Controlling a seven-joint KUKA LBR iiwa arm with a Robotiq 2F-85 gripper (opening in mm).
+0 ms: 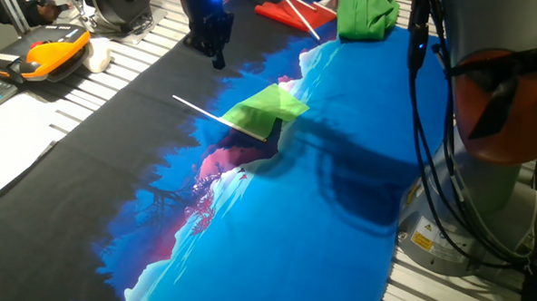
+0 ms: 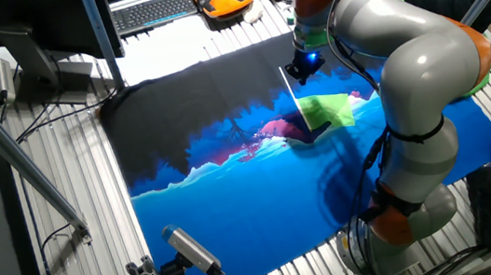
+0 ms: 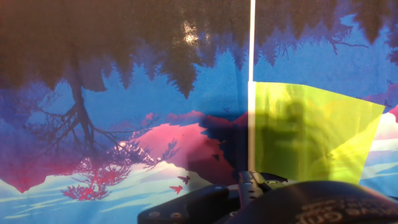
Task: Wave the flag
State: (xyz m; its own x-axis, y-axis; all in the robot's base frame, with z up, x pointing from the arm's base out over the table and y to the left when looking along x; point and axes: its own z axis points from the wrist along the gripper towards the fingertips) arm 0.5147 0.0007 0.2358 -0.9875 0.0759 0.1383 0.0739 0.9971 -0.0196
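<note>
The flag (image 1: 268, 110) is a light-green cloth on a thin white stick (image 1: 198, 109). It lies flat on the printed blue, pink and black table cloth (image 1: 274, 223). In the other fixed view the flag (image 2: 328, 108) lies just below my gripper (image 2: 300, 73). My gripper (image 1: 218, 59) hovers over the flag and holds nothing. In the hand view the stick (image 3: 252, 74) runs up the middle and the flag cloth (image 3: 311, 130) spreads to its right. The fingers are too dark to tell whether they are open.
A darker green cloth bundle (image 1: 365, 14) and a red flag with white sticks (image 1: 293, 11) lie at the far edge. An orange and black handset (image 1: 41, 54) and white paper (image 1: 5, 148) lie at the left. The arm's base (image 1: 484, 196) stands at the right.
</note>
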